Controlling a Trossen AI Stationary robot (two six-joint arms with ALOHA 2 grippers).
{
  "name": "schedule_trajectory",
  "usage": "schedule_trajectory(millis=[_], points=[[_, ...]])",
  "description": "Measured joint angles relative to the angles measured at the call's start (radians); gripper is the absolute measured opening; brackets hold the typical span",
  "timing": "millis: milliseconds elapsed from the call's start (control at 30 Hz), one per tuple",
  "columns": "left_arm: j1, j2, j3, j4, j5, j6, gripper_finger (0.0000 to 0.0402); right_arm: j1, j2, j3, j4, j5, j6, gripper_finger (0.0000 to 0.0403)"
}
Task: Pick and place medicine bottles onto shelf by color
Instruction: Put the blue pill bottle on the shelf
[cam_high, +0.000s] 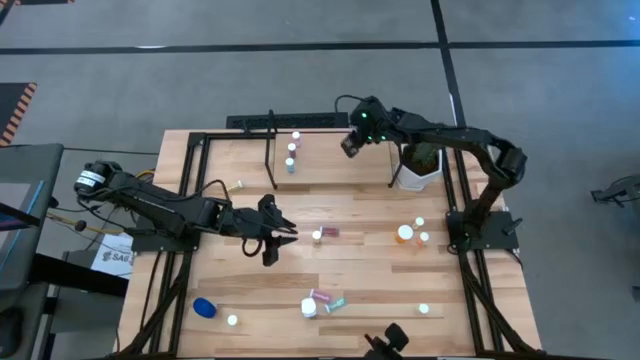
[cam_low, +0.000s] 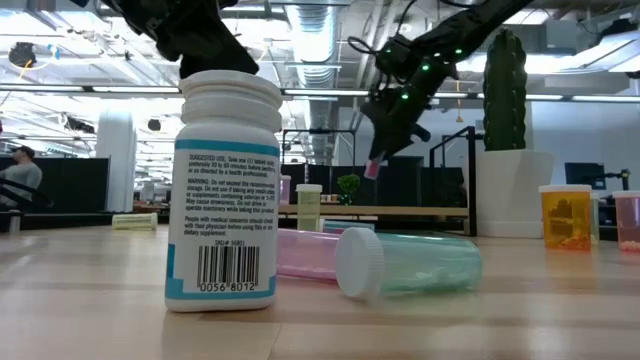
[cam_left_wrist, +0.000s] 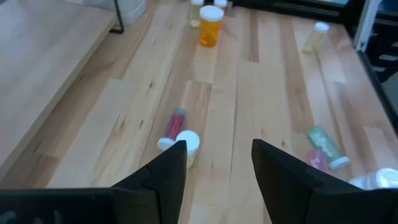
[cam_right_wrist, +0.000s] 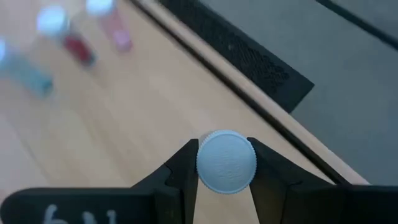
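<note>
Bottle (cam_right_wrist: 226, 162) pinched in right claw (cam_high: 350, 146) above shelf (cam_high: 330, 160).

Grey concrete floor (cam_high: 560, 100) crossed by dark lines surrounds the light plank table (cam_high: 340, 205). Beyond, bright strip ceiling lights (cam_low: 60, 50) hang over open office desks (cam_low: 60, 205).

Open-plan lab, exposed ceiling ducts (cam_low: 310, 25), seated person (cam_low: 20, 175)

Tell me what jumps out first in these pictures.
The right gripper hangs over the shelf at the table's far edge, shut on a white-capped pink bottle. The left gripper hovers open mid-table beside a lying red vial. In the low view a big white bottle stands nearest the camera.
</note>
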Motion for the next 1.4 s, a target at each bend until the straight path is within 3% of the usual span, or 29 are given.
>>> schedule_trajectory(millis=[167, 333, 433, 733, 1400], points=[[0.034, 0.000, 0.000, 0.001, 0.060, 0.010, 0.0168, 0.009, 0.131, 0.180, -0.156, 0.001, 0.055, 0.0134], [0.074, -0.001, 0.000, -0.019, 0.106, 0.019, 0.0168, 0.006, 0.255, 0.384, -0.361, 0.000, -0.027, 0.0134], [0.107, -0.006, 0.000, -0.039, 0.136, 0.019, 0.0168, -0.003, 0.300, 0.452, -0.397, -0.001, -0.074, 0.0134], [0.163, -0.006, 0.000, -0.042, 0.229, 0.025, 0.0168, -0.020, 0.329, 0.431, -0.355, -0.004, -0.107, 0.0135], [0.163, -0.006, 0.000, -0.039, 0.243, 0.007, 0.0168, 0.017, 0.377, 0.431, -0.310, 0.004, -0.235, 0.0135]])
